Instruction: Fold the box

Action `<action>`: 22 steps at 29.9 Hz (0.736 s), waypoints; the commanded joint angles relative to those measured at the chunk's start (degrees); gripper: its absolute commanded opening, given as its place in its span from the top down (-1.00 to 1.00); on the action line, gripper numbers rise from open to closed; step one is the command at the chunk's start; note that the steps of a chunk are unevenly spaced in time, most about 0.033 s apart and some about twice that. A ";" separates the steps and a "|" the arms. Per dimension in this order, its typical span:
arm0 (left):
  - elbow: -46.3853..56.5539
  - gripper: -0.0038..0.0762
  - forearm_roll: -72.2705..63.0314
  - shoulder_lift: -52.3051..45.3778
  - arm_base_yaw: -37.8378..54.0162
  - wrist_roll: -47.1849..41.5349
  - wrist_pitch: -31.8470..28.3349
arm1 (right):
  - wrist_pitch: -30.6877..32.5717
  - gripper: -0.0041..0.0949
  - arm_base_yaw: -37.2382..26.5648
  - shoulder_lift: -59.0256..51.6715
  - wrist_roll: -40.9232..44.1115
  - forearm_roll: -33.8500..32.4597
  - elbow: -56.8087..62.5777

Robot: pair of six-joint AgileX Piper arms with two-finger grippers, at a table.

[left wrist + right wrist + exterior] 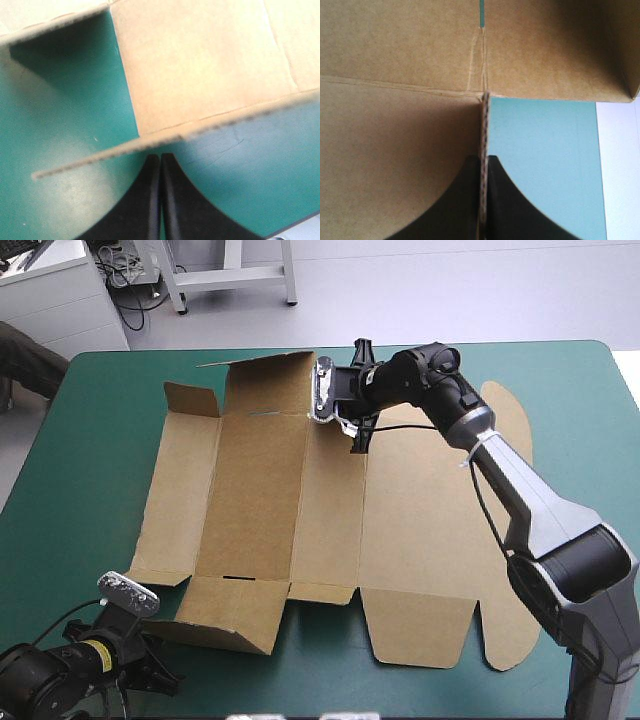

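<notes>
The brown box [330,520] lies as a cut sheet across the teal-green table, mostly flat. Its far flap [270,380] and near flap [225,625] are tipped up. My right gripper [338,405] reaches in over the far edge. In the right wrist view the board [395,50] runs edge-on between the fingers of my right gripper [484,157], shut on it. My left gripper [165,640] sits low at the near left, at the raised near flap. In the left wrist view my left gripper [160,157] is shut, its tips just under the flap's edge [200,60], nothing between them.
The sheet's rounded lid tabs [505,640] reach toward the table's right side. Bare teal-green cover [80,470] lies left of the box and along the near edge. The table's far edge [560,343] runs just beyond the right arm.
</notes>
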 commanded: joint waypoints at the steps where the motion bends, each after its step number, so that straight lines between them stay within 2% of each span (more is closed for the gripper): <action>1: -1.53 0.98 -0.31 0.21 -0.06 -0.48 -2.00 | -2.19 0.96 1.28 -1.90 -1.50 0.92 -1.78; 9: -1.53 0.98 -0.31 0.21 -0.06 -0.48 -2.00 | -1.96 0.96 3.06 -0.57 -2.97 0.99 -1.68; 12: -1.53 0.98 -0.31 0.21 -0.06 -0.48 -2.00 | -1.96 0.90 3.06 -0.57 -2.97 0.99 -1.68; 14: -1.53 0.98 -0.31 0.21 -0.06 -0.48 -2.00 | -1.96 0.75 3.06 -0.57 -2.85 1.15 -1.68; 16: -1.53 0.98 -0.31 0.21 -0.06 -0.48 -2.00 | -1.84 0.45 3.06 -0.57 -2.71 1.22 -1.68; 19: -1.53 0.98 -0.31 0.21 -0.06 -0.48 -2.00 | -1.84 -0.09 3.06 -0.57 -2.71 1.88 -1.68; 22: -1.53 0.98 -0.31 0.21 -0.06 -0.63 -2.00 | -1.84 -0.39 3.06 -0.67 -2.39 1.88 -1.68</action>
